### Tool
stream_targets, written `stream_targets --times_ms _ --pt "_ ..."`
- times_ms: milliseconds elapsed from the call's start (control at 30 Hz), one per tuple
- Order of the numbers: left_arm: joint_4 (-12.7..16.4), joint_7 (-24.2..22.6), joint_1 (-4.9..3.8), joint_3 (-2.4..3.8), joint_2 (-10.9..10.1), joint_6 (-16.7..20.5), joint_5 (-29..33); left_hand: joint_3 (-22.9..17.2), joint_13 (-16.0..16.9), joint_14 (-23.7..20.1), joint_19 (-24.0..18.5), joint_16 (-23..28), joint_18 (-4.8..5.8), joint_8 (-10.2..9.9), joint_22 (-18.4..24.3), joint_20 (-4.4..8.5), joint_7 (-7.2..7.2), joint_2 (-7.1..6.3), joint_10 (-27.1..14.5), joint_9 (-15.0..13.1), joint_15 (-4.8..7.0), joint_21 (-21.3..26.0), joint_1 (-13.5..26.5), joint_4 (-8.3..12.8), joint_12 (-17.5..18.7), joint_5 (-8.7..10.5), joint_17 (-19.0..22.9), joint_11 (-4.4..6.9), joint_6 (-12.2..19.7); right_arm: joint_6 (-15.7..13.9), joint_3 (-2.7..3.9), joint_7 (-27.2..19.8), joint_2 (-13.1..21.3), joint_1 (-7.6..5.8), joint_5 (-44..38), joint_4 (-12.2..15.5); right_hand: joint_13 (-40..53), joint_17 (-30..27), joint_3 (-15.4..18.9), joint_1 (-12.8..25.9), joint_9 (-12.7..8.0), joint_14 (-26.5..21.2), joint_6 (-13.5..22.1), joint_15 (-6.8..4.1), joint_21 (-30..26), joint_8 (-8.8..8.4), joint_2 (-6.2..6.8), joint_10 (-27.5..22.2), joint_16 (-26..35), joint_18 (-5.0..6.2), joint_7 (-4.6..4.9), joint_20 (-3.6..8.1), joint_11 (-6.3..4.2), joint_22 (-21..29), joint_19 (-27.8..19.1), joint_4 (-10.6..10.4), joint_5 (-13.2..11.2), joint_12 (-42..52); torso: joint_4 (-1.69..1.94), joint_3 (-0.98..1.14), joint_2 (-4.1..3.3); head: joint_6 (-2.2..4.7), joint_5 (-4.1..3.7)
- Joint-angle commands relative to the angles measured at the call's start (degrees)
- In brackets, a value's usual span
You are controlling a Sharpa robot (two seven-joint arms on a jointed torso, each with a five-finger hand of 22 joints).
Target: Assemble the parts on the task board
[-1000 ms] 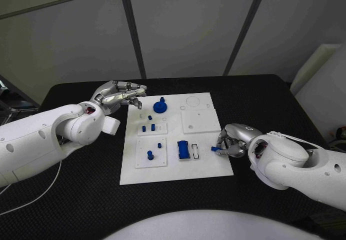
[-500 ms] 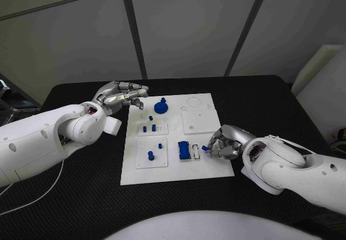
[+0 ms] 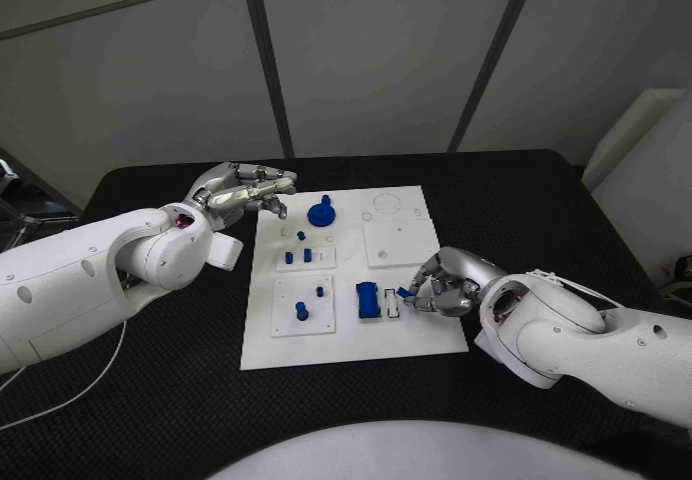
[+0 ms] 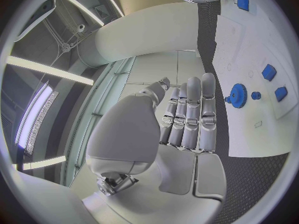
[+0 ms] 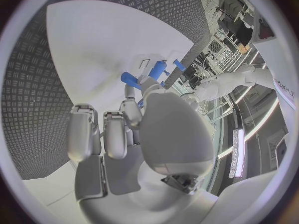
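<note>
One small blue plastic part (image 3: 407, 293) was pinched in the fingertips of the silver many-fingered right hand (image 3: 440, 287), sitting at about four o'clock on the flat white plastic task board (image 3: 411, 340), just beside a narrow empty white slot (image 3: 389, 301) and the bigger blue rectangular block (image 3: 368, 300) next to it. My guess was that the piece was headed for that slot. Trouble is, the fingers covered most of the part, so I couldn't tell if it was square to the opening. If it went in tilted it would probably jam or pop out of the pinch and skitter onto the black table (image 3: 548, 210). The knuckles also sat close to the blue block, so a nudge could knock that. Up at eleven o'clock, off the board's corner, the silver left hand (image 3: 238, 189) hovered with fingers nearly straight and nothing held, near the round blue gear-like knob (image 3: 320, 211).
</note>
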State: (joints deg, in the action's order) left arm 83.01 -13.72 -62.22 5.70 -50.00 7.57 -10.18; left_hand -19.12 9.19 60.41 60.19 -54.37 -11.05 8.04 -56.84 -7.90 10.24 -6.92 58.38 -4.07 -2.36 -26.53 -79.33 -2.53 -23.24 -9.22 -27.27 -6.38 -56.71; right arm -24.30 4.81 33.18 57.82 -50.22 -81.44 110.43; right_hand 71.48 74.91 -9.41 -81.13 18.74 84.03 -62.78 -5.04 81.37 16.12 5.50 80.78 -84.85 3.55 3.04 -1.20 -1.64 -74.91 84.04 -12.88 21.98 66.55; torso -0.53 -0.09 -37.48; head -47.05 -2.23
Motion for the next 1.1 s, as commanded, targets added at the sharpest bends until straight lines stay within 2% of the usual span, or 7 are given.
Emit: stream_targets --times_ms 33,67,300,400,633,767,1100 --pt "0.14 -0.09 -0.08 0.02 0.05 -0.79 0.13 0.37 0.07 -0.22 0.05 0.11 0.63 0.13 0.06 -0.2 0.03 0.64 -0.44 0.04 0.02 0.15 -0.14 0.0 -0.2 0.05 0.06 0.02 0.48 0.02 0.02 -0.48 -0.74 -0.08 1.92 -0.56 0.13 7.1 0.12 1.54 2.52 4.42 -0.79 -0.32 0.38 0.35 -0.09 0.34 -0.22 -0.91 -0.43 0.34 -0.08 -3.68 1.27 -0.97 0.22 0.34 0.13 -0.1 -0.03 -0.07 0.02" --pt "0.16 -0.07 -0.08 0.02 0.04 -0.81 0.13 0.37 0.07 -0.22 0.05 0.11 0.63 0.13 0.06 -0.2 0.03 0.64 -0.44 0.04 0.02 0.15 -0.14 0.0 -0.2 0.05 0.06 0.02 0.48 0.41 0.02 -0.37 -1.0 -0.08 2.16 -0.75 0.12 7.09 0.14 1.84 2.58 4.42 -0.81 -0.33 0.39 0.37 -0.07 0.35 -0.22 -0.91 -0.44 0.34 -0.09 -3.69 1.27 -1.14 0.23 0.32 0.16 -0.15 -0.04 -0.04 0.06" --pt "0.28 -0.01 -0.08 0.02 -0.1 -0.84 0.13 0.37 0.07 -0.22 0.05 0.11 0.63 0.13 0.06 -0.2 0.03 0.64 -0.44 0.04 0.02 0.15 -0.14 0.0 -0.2 0.05 0.06 0.02 0.48 2.85 0.02 0.41 -2.55 -0.09 2.99 -1.84 0.31 7.24 0.63 4.3 3.12 4.45 -1.2 -0.38 0.48 0.63 0.04 0.53 -0.31 -0.94 -0.57 0.37 -0.17 -3.85 1.32 -2.67 0.53 0.49 0.04 -0.06 -0.02 -0.25 0.31" --pt "0.31 0.0 -0.08 0.02 -0.13 -0.87 0.13 0.37 0.07 -0.22 0.05 0.11 0.63 0.13 0.06 -0.2 0.03 0.64 -0.44 0.04 0.02 0.15 -0.14 0.0 -0.2 0.05 0.06 0.02 0.48 3.44 0.02 0.77 -3.01 -0.09 3.08 -2.17 0.67 7.42 1.43 5.68 3.59 4.48 -1.49 -0.47 0.62 0.9 0.38 0.76 -0.42 -0.98 -0.72 0.45 -0.29 -4.05 1.4 -3.26 3.4 0.87 0.01 -0.02 0.0 -0.3 0.38" --pt "0.33 0.06 -0.09 0.02 -0.13 -0.98 0.13 0.37 0.07 -0.22 0.05 0.11 0.63 0.13 0.06 -0.2 0.03 0.64 -0.44 0.04 0.02 0.15 -0.14 0.0 -0.2 0.05 0.06 0.02 0.48 4.58 0.02 1.64 -3.71 -0.1 3.09 -2.84 1.86 7.86 3.08 7.98 4.3 4.57 -1.99 -0.61 0.93 1.37 0.12 1.43 -0.69 -1.07 -0.92 0.53 -0.45 -4.5 1.58 -3.63 4.69 2.25 0.05 -0.02 0.02 -0.4 0.42" --pt "0.35 0.13 -0.09 0.02 -0.13 -1.05 0.13 0.37 0.07 -0.22 0.05 0.11 0.63 0.13 0.06 -0.2 0.03 0.64 -0.44 0.04 0.02 0.15 -0.14 0.0 -0.2 0.05 0.06 0.02 0.48 4.76 0.02 1.99 -3.97 -0.1 2.83 -3.08 2.21 7.97 4.0 8.96 4.61 4.59 -2.05 -0.67 1.01 1.5 -0.14 1.6 -0.77 -1.1 -1.01 0.59 -0.52 -4.63 1.62 -3.6 6.0 2.6 0.04 -0.01 0.01 -0.42 0.47" --pt "0.38 0.25 -0.09 0.02 -0.12 -1.2 0.13 0.48 0.1 -0.27 0.1 0.16 0.62 0.16 0.21 -0.22 0.08 0.71 -0.61 0.03 0.0 0.31 -0.31 0.06 -0.33 0.05 0.1 -0.03 0.59 4.27 0.02 2.06 -4.53 -0.1 2.45 -3.5 2.26 7.83 6.12 10.91 5.05 4.55 -1.95 -0.66 0.94 1.59 -0.19 1.54 -0.66 -1.07 -0.97 0.61 -0.48 -4.56 1.56 -3.71 6.36 2.47 -0.01 -0.01 0.02 -0.38 0.51"
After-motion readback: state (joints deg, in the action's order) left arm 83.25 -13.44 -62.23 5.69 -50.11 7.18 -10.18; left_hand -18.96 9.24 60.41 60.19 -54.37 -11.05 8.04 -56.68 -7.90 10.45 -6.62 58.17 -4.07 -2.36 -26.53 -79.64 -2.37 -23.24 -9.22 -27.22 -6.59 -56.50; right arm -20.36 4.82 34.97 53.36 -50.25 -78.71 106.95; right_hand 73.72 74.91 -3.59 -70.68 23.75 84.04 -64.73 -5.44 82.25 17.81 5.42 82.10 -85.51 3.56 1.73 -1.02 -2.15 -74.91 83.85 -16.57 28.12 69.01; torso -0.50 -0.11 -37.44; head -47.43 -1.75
